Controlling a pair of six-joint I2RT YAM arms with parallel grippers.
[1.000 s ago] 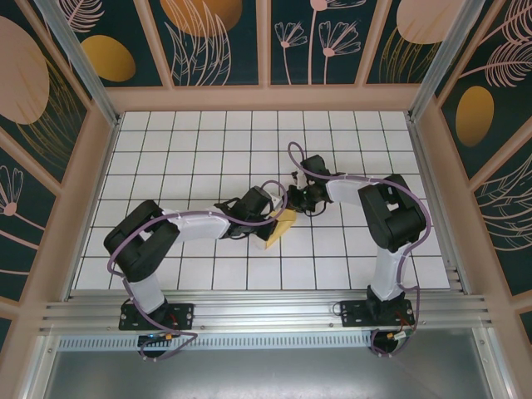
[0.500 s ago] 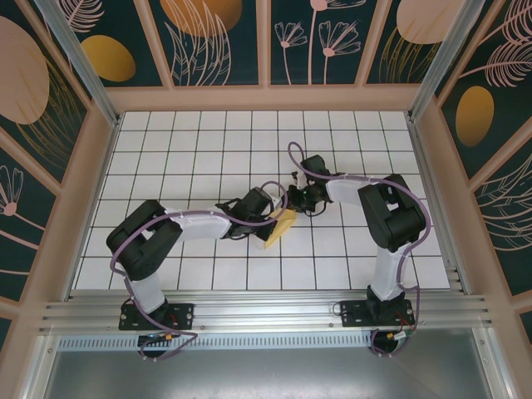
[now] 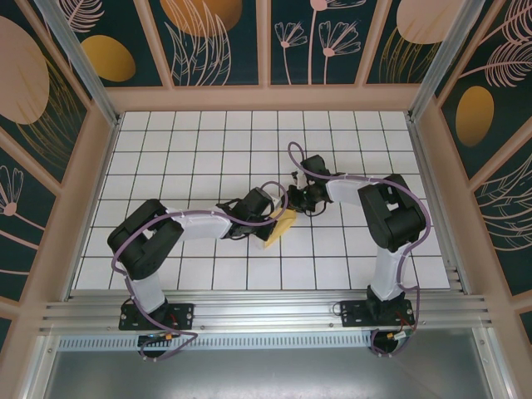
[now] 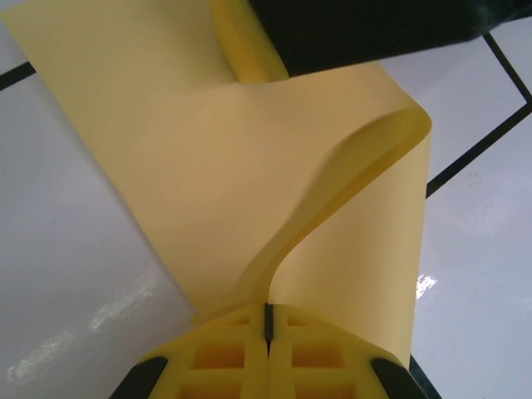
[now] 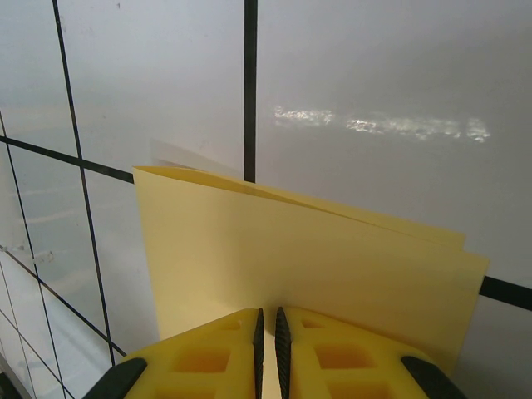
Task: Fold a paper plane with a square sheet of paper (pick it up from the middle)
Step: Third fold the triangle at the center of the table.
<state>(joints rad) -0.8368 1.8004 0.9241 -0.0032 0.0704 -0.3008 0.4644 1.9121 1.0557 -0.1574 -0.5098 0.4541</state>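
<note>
While only my left jaws clamp the square sheet of paper [image 3: 282, 227], it runs 1 to 7 o'clock, right jaws at the 1 o'clock end.

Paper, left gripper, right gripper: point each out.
paper [image 3: 281, 229], top view, middle of the visible yellow sheet.
left gripper [image 4: 268, 320], left wrist view, seam between its closed fingertips gripping the paper.
right gripper [image 5: 267, 326], right wrist view, gap between its part-open fingertips at the paper.
</note>
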